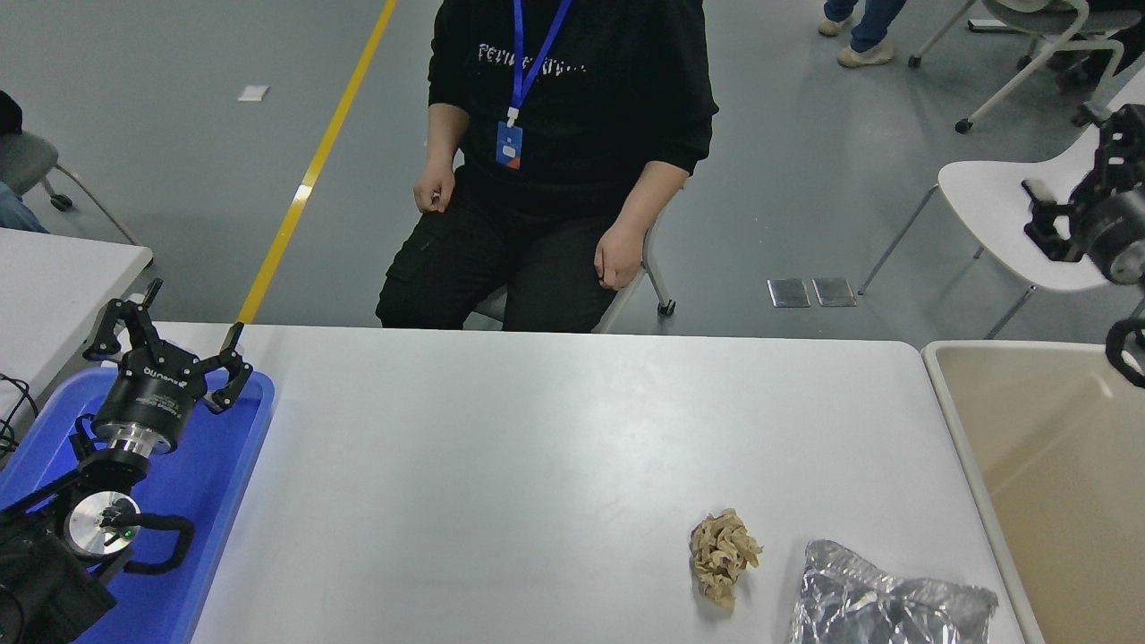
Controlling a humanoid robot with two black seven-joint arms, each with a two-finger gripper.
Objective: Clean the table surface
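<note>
1. Worktop: large matte white surface with rounded corners, filling the middle and lower part of the view.
2. On it, near the front right: a crumpled tan paper wad, and just beside it to the right a crinkled silver foil bag, cut off by the bottom edge. The two lie close, apparently not touching.
3. Blue tray: sits at the worktop's left edge. The visible part of its floor holds nothing but the left arm's shadow and bulk above it (much of the interior is hidden by the arm).
4. Beige bin: stands against the worktop's right edge; the interior seen here is bare.
5. Left tool: over the far end of the blue tray, fingers spread apart, grasping nothing.
6. Right tool: at the right picture edge, raised well beyond the worktop in front of a white chair; partly cropped, so I cannot tell its state.
7. A person in black sits at the far side, hands on thighs.
</note>
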